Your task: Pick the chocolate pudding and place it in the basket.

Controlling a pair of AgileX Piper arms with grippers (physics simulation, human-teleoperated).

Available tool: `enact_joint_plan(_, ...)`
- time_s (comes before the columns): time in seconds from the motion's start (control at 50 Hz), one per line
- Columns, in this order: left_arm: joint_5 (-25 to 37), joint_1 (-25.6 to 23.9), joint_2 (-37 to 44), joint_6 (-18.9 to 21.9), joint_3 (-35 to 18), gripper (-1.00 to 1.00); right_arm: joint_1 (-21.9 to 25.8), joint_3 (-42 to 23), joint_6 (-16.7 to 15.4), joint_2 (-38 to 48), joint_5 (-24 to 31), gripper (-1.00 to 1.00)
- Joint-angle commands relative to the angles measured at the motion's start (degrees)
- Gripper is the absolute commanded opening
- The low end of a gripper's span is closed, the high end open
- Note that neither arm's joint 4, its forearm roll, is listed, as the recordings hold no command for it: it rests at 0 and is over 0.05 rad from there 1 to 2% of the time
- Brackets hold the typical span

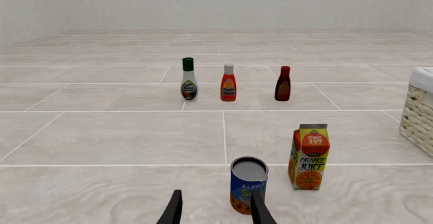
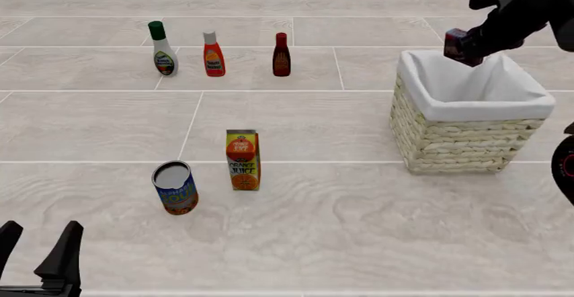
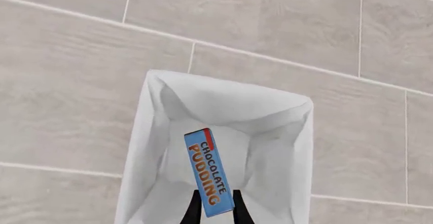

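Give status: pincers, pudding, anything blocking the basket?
Right pincer shut on chocolate pudding, held above basket opening. Left pincer open, idle, low near side. Nothing blocking the drop.

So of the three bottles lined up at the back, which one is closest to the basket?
The dark brown sauce bottle. It stands at the end of the row nearest the basket; the red bottle is in the middle and the green-capped white one is farthest.

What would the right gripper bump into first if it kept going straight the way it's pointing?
Probably the white cloth lining inside the basket. The right gripper, holding the chocolate pudding, points down into the basket's opening; depth is hard to judge.
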Motion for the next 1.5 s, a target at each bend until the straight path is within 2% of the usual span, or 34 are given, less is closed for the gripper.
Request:
enact_joint_plan(0.02,-0.09,-0.01,-0.02,0.01,0.09,1.00,-0.18,-1.26,0.38,1.36,0.44,-1.00)
enact_joint_plan(0.88,-0.09,0.00,-0.02,0.01,0.09,1.00,-1.27,-3.05,0.06,6.21,0.41,-1.00)
enact_joint_plan(1.34,-0.10,-0.01,-0.02,0.02,0.09,1.00,-0.99,-2.16,-0.06,7.67,0.28,-1.00)
enact_joint_plan(1.5,-0.09,0.00,-0.02,0.02,0.09,1.00,-1.17,0.35,-0.40,7.77,-1.25,-1.00)
